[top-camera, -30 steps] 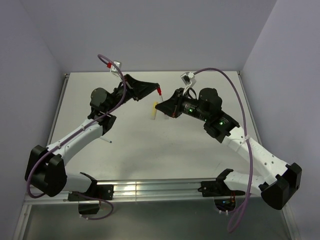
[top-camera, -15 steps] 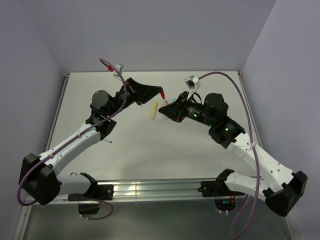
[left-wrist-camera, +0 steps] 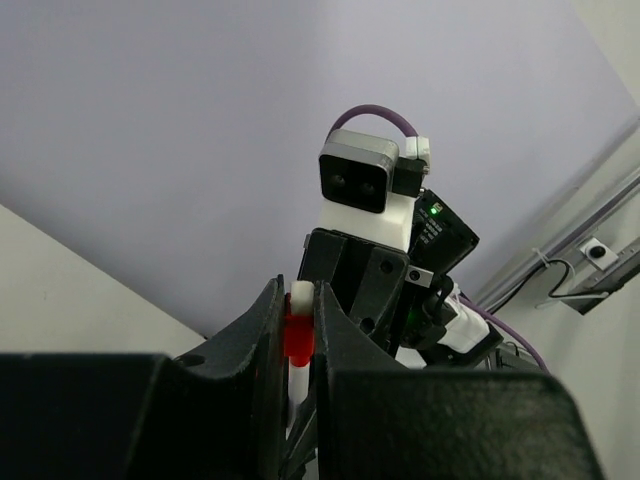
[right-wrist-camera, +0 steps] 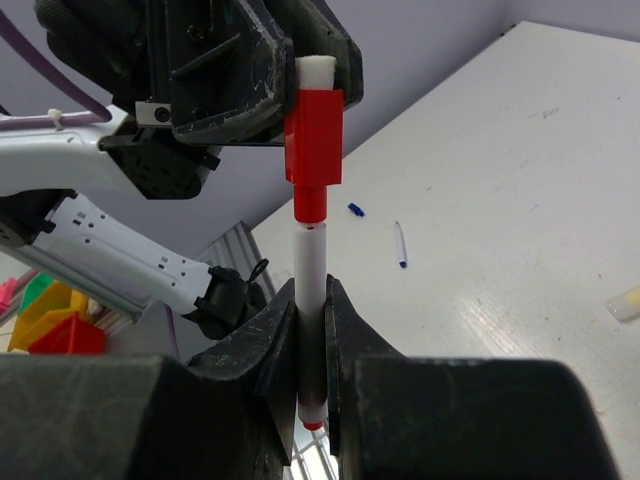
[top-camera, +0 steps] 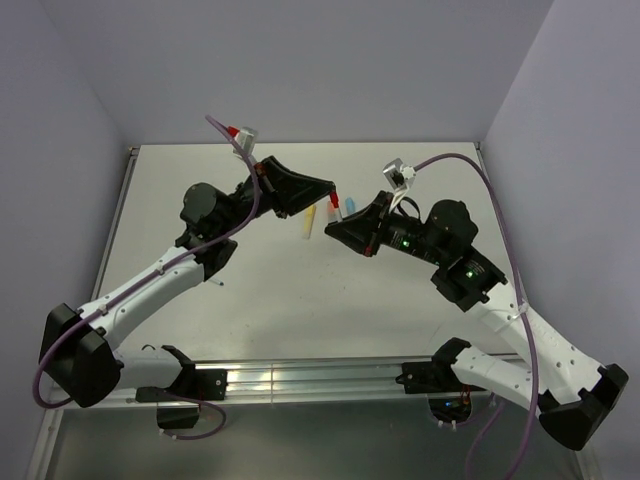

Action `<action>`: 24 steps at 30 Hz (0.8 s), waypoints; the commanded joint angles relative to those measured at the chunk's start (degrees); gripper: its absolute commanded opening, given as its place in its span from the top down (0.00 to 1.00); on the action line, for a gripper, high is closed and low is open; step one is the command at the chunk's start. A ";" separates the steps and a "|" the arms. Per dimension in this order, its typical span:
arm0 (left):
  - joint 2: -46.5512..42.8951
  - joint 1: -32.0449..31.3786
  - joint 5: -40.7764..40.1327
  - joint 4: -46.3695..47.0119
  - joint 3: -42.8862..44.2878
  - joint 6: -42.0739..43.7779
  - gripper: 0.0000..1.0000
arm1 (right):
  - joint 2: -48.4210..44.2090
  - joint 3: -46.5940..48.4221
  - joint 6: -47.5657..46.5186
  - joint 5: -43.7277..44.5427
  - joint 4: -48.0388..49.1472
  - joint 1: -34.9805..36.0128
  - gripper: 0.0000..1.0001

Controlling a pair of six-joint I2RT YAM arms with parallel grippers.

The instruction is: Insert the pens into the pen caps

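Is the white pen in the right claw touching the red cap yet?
Touching. The right wrist view shows the upper end of the white pen meeting the red cap with no gap between them.

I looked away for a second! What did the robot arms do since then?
The left gripper carried the red cap rightward together with the white pen in the right gripper; the two were already touching. The yellow marker stayed put.
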 commanded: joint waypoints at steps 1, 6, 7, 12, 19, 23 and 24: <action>1.14 -2.65 11.44 -0.09 1.63 0.83 1.00 | -2.48 0.26 -0.44 1.65 11.06 -0.98 1.00; 2.28 -2.91 12.77 -0.80 2.60 1.36 1.00 | -4.42 -0.27 -0.35 0.15 12.30 -0.98 1.00; 2.20 -2.91 13.12 -0.45 2.51 1.27 1.00 | -4.68 -0.36 -0.70 0.41 12.21 -0.98 1.00; 3.16 -4.14 15.14 -1.93 3.91 3.02 1.00 | -5.38 -0.54 -0.79 -0.72 12.82 -0.98 1.00; 3.87 -6.43 15.23 -8.25 6.02 8.47 1.00 | -7.23 -0.71 -0.61 -1.78 14.05 -0.98 1.00; 4.30 -8.36 14.18 -14.13 7.60 13.13 1.00 | -8.20 -0.63 -0.88 -1.87 14.06 -0.98 1.00; 4.39 -8.80 13.56 -15.02 7.87 14.01 1.00 | -8.37 -0.63 -0.96 -1.87 14.14 -0.98 1.00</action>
